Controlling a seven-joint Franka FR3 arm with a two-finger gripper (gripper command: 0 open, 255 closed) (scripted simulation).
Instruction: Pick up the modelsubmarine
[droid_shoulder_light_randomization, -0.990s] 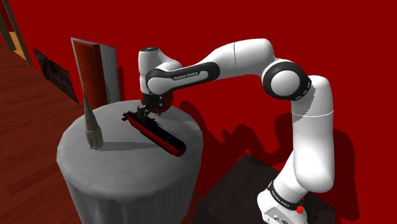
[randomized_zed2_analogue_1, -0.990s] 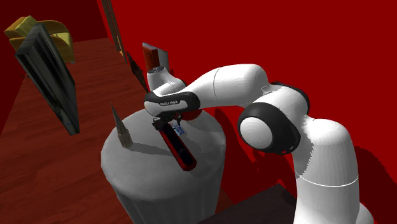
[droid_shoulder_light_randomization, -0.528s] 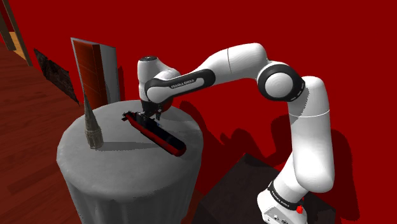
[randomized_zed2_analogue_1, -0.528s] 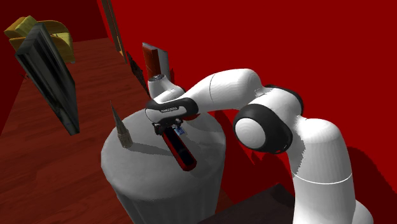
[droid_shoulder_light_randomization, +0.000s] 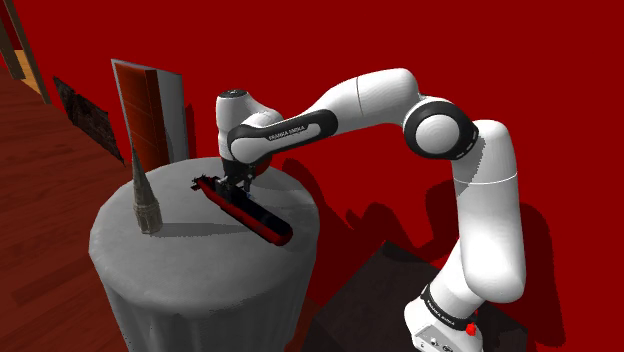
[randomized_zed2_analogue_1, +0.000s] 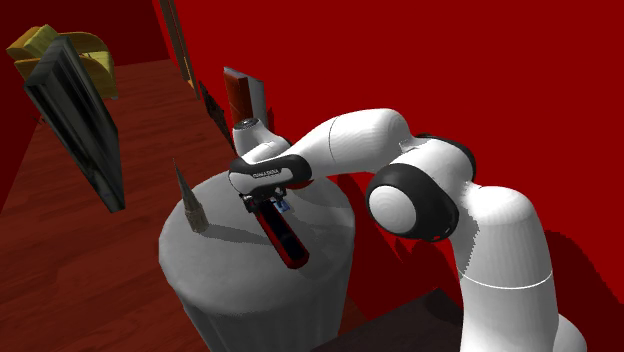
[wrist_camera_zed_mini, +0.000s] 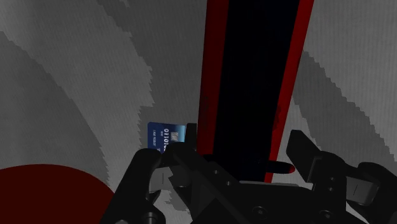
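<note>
The model submarine (droid_shoulder_light_randomization: 245, 208), a long black hull with red edges, lies on a round grey table (droid_shoulder_light_randomization: 190, 275). My gripper (droid_shoulder_light_randomization: 232, 183) comes down on its far end, the end away from the table's rim. In the second exterior view the gripper (randomized_zed2_analogue_1: 262, 200) sits over the upper end of the submarine (randomized_zed2_analogue_1: 285, 235). In the wrist view the black fingers stand on either side of the hull (wrist_camera_zed_mini: 254, 83) and the gripper (wrist_camera_zed_mini: 242, 145) is still open around it. The hull rests on the table top.
A grey spire-shaped model (droid_shoulder_light_randomization: 146, 200) stands on the table near the shoulder view's left. A small blue card (wrist_camera_zed_mini: 167, 135) lies beside the gripper. A tall framed panel (droid_shoulder_light_randomization: 150, 110) stands behind the table. Red walls surround the spot; a dark slab (randomized_zed2_analogue_1: 80, 120) leans nearby.
The arm came down onto the submarine's far end, and the fingers are still open on either side of the hull. The submarine has not moved.
</note>
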